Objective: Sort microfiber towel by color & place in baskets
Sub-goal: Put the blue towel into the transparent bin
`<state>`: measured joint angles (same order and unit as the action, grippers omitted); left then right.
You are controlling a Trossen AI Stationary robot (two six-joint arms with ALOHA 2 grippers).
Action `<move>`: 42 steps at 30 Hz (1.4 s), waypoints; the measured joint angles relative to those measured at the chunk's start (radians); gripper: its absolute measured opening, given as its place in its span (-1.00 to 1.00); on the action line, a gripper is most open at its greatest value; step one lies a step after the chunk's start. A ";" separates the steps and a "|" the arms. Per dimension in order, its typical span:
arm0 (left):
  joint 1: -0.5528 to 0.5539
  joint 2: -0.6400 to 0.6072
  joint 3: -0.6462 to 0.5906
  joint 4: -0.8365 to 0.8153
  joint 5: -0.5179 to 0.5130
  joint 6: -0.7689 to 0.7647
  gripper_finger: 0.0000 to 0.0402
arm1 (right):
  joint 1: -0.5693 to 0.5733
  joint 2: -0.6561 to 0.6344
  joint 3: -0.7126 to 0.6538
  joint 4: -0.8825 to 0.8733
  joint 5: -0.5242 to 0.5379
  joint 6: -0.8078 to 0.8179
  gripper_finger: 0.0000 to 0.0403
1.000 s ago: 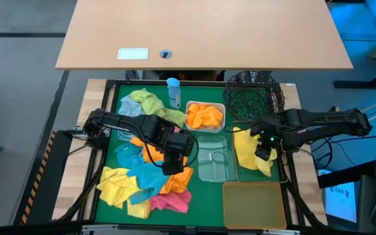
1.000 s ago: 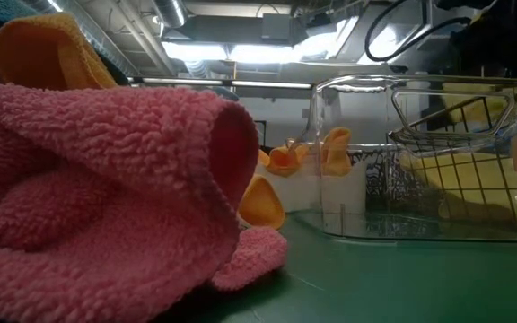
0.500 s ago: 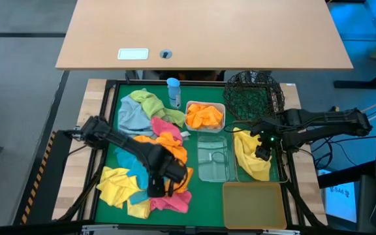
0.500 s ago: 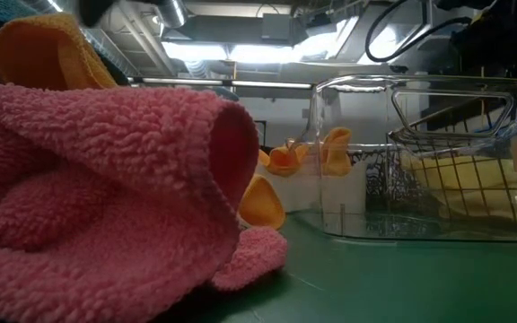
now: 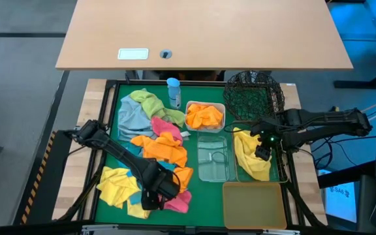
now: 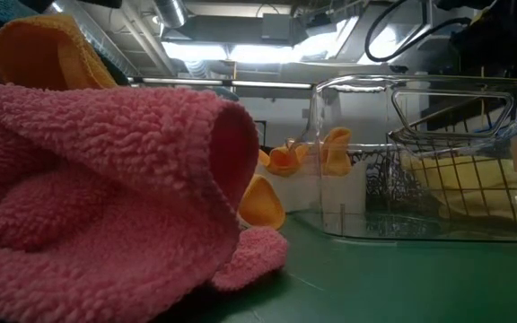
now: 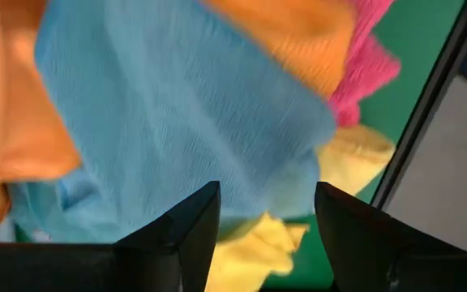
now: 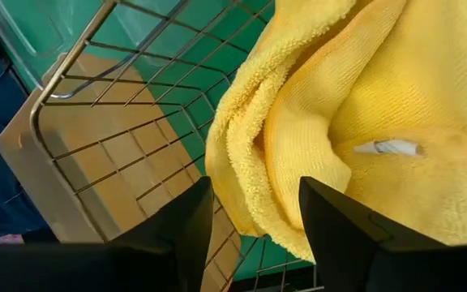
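Observation:
A pile of microfiber towels lies on the green mat: green, grey-blue, orange, yellow and pink. My left gripper hangs open over the pile's near part, pointing down. Its fingers stand just above a teal blue towel. My right gripper is open above a yellow towel that lies in the rectangular wire basket. Orange towels fill the white tub.
A black round mesh basket stands at the far right, a clear tub in the middle and an amber tub at the near right. A blue-capped bottle stands behind the pile. The pink towel fills the left half of the low view.
My left gripper has swung from the middle of the pile toward the table's near edge and gone down over the teal towel. In the wire basket, the yellow towel has sunk lower and now lies flatter.

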<state>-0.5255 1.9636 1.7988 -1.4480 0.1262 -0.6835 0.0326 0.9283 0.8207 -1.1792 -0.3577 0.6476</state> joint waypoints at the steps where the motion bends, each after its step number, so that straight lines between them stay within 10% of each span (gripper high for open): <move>1: 0.001 0.000 0.000 0.013 -0.014 -0.007 -0.03 | 0.000 0.000 0.000 0.000 0.004 0.000 -0.09; 12: 0.002 0.000 0.000 0.025 -0.099 -0.041 -0.11 | 0.000 0.000 0.000 0.000 0.008 -0.001 -0.09; 25: 0.016 0.000 -0.066 0.041 -0.078 0.023 -0.96 | 0.000 -0.001 0.000 0.001 0.009 -0.027 -0.09; 42: 0.162 -0.001 0.508 -0.112 -0.332 0.252 -0.99 | 0.000 -0.001 0.001 0.005 0.062 -0.028 -0.09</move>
<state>-0.3636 1.9625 2.3068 -1.5601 -0.2053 -0.4319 0.0330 0.9272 0.8215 -1.1744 -0.2959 0.6199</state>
